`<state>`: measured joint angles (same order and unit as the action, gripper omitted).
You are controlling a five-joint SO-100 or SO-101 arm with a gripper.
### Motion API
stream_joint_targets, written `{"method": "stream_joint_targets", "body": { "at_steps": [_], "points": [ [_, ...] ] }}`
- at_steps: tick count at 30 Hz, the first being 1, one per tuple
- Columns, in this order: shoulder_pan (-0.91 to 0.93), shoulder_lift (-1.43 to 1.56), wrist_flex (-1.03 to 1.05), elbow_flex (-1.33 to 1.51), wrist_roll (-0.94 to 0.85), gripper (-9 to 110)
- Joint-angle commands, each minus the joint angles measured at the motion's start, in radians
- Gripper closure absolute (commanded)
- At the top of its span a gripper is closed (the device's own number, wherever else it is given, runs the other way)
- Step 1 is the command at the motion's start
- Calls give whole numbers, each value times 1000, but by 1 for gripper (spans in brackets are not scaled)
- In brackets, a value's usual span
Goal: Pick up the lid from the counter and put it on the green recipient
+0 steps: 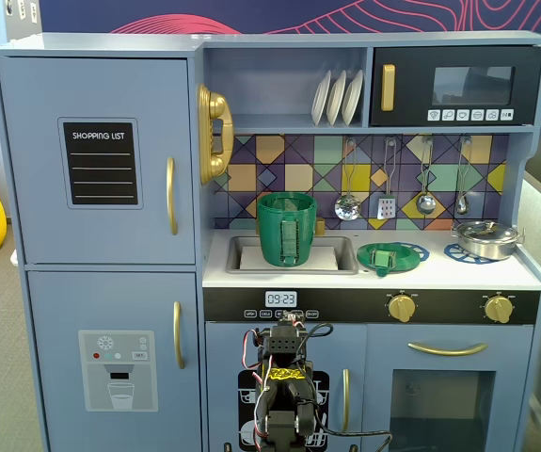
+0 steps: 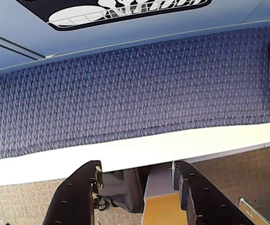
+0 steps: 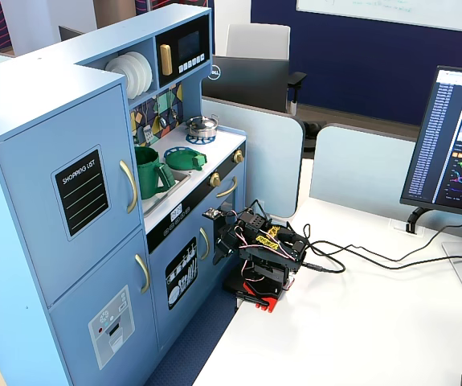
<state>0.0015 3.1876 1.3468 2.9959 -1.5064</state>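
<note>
The green lid (image 1: 388, 256) lies flat on the white counter, over a blue burner ring, to the right of the sink; it also shows in the other fixed view (image 3: 186, 158). The tall dark-green pot (image 1: 287, 229) stands in the sink with its ribbed handle facing front, and also shows in the side fixed view (image 3: 149, 171). My arm (image 1: 284, 386) is folded low in front of the kitchen's lower doors, just below the counter. In the wrist view my gripper (image 2: 136, 168) is open and empty, over the white table edge and blue carpet.
A silver pan (image 1: 485, 237) sits on the right burner ring. Utensils hang on the back wall above the counter. The arm's base (image 3: 255, 289) stands on a white desk (image 3: 359, 322) beside the toy kitchen, with cables and a monitor (image 3: 455, 145) behind it.
</note>
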Motion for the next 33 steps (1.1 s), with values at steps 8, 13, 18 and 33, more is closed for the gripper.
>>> {"method": "stream_joint_targets", "body": {
  "at_steps": [8,13,18,33],
  "points": [
    [106,-9,186,2,-32,101],
    [147,-11,43,-6,18,101],
    [379,-152,-546,-132,-110,99],
    [646,-614,-1396,-554,-106,62]
  ]
}}
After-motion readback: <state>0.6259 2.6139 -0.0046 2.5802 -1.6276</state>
